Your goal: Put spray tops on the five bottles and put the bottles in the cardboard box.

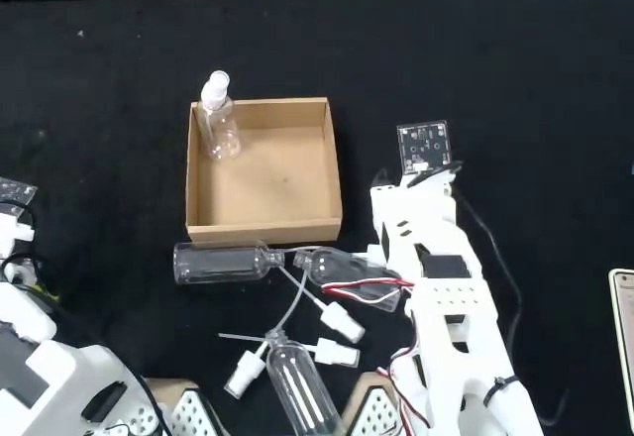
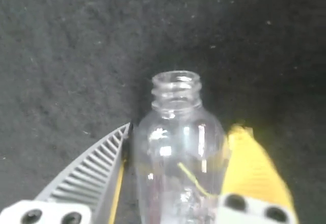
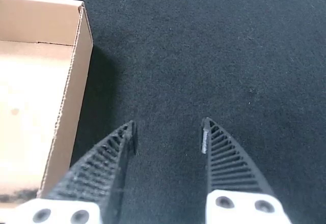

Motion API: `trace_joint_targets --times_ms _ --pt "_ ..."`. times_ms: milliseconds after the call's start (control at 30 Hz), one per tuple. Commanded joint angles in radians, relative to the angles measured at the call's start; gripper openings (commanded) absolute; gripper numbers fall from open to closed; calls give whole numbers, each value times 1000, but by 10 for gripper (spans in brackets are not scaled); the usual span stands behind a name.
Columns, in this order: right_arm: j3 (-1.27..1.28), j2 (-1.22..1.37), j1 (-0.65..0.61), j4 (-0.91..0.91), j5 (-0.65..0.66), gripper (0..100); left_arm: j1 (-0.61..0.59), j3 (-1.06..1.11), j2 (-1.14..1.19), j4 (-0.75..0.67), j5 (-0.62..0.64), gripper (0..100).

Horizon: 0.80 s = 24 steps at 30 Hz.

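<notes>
1. From the right wrist view, the cardboard box [image 3: 71, 96] runs off the picture's edge; just one corner, a wall and some floor show.
2. In the left wrist view, the clear bottle [image 2: 175, 132] loses its base past the edge.
3. Looking down from high, the nearest bottle [image 1: 297, 386] is cut off at its base too.
4. The slanted bottle [image 1: 332, 268] has its far end tucked under the right arm [image 1: 446, 297] (red and white wires cross it as well).
5. The left arm [image 1: 50, 377] is sliced by the corner.
6. A pale thing [image 1: 624, 327] sits half out of view; I can't tell what it is.
7. The thin tubes of the spray tops [image 1: 342, 322] cross, and they are too fine to match tube to top.
</notes>
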Motion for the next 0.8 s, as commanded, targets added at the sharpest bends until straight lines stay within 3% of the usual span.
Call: trace_joint_targets --times_ms 0,67,167,367,567,767 --pt "-5 -36 -9 -18 -2 187 12 -13 -18 72 -8 80" --pt "-5 -36 -9 -18 -2 187 35 -16 -20 121 -8 26" --pt "-5 -36 -9 -18 -2 187 54 -16 -20 149 -2 80" --pt "-5 -36 -9 -18 -2 187 90 -25 -20 124 3 87" --pt "-5 -36 -9 -18 -2 187 25 -36 -18 75 40 296" --pt "-5 -36 -9 -18 -2 187 -7 -38 -18 83 35 287"
